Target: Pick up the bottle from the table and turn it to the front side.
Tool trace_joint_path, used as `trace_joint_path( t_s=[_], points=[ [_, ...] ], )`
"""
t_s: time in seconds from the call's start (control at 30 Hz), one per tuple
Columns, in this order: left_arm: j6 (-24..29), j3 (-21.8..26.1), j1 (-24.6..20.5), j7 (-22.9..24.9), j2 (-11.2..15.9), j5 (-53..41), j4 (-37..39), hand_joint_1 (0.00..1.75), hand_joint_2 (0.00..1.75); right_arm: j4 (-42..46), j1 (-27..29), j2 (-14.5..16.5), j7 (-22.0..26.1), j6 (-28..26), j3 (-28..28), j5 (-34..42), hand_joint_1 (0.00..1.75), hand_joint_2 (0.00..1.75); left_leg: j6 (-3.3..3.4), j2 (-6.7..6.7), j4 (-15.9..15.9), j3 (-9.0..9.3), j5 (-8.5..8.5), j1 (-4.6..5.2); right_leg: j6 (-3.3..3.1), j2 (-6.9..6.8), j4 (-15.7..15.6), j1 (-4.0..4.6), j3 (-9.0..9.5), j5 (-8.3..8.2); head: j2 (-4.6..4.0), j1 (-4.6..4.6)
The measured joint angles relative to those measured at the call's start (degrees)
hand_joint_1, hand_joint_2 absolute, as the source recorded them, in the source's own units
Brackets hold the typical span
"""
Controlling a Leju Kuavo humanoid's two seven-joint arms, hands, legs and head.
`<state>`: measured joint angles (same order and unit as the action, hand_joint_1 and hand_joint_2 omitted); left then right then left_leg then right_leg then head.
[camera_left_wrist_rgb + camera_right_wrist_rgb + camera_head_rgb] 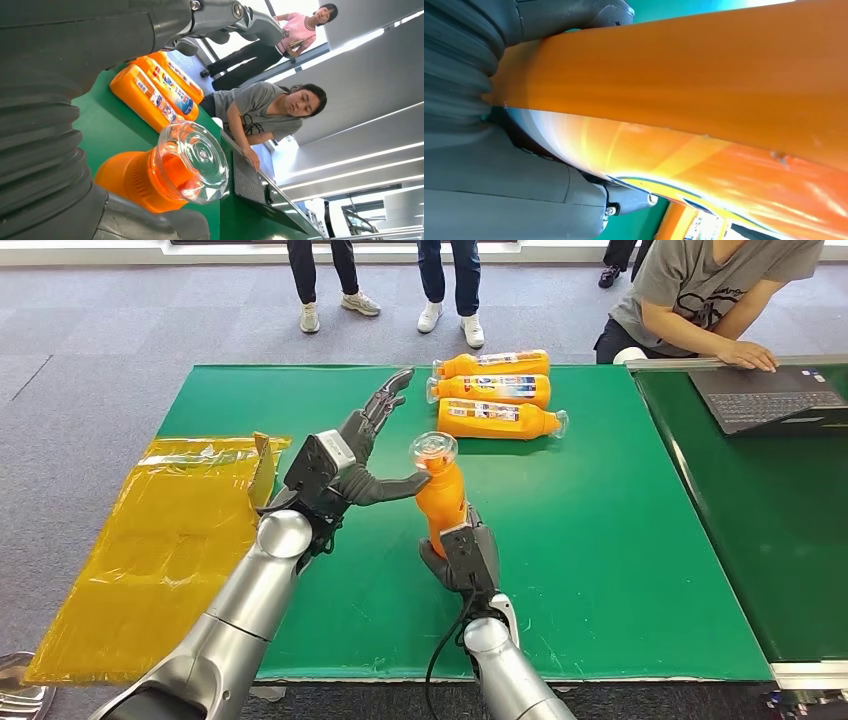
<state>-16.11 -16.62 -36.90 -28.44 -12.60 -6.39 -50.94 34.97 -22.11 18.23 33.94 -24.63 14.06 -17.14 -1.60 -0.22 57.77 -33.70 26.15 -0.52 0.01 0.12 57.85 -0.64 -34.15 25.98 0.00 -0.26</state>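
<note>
Orange bottle [441, 499] gripped upright in right hand [462, 558], clear cap [433, 448] topmost, left hand [345, 468] spread, thumb beside cap, green surface [600, 540] below

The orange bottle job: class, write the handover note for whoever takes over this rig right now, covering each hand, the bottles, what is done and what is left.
Right hand: grips the orange bottle by its lower body, holding it upright above the green table, clear cap on top.
Left hand: holds nothing, fingers spread; its thumb reaches to the bottle's neck just under the cap.
Three more orange bottles lie on their sides at the far side of the table.
Done: bottle picked up.
Left: turn it to its front side. The right wrist view shows part of a label beside the palm; which way the front faces I cannot tell.
</note>
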Motion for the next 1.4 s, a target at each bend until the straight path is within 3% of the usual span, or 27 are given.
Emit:
trace_joint_path(
  t_s=[0.6,1.4],
  points=[
    [-3.2,-5.3,-7.4,1.2,-2.8,-3.9,16.0,0.0,1.75,-0.9,-0.8,0.0,-0.5,-1.8,-1.7,-1.6,1.75,1.75,0.0,0.02,0.0,-0.01,0.0,0.0,0.0,0.01,0.0,0.0,-0.01,0.0,0.0,0.02],
    [-7.0,-6.8,-9.6,4.1,-3.1,-2.3,20.7,0.0,1.75,-2.9,-0.8,0.0,-1.3,-3.2,-2.8,-2.3,1.75,1.75,0.0,0.02,0.0,-0.02,0.0,0.0,0.0,0.0,0.0,0.0,-0.01,0.0,0.0,0.02]
  ],
)
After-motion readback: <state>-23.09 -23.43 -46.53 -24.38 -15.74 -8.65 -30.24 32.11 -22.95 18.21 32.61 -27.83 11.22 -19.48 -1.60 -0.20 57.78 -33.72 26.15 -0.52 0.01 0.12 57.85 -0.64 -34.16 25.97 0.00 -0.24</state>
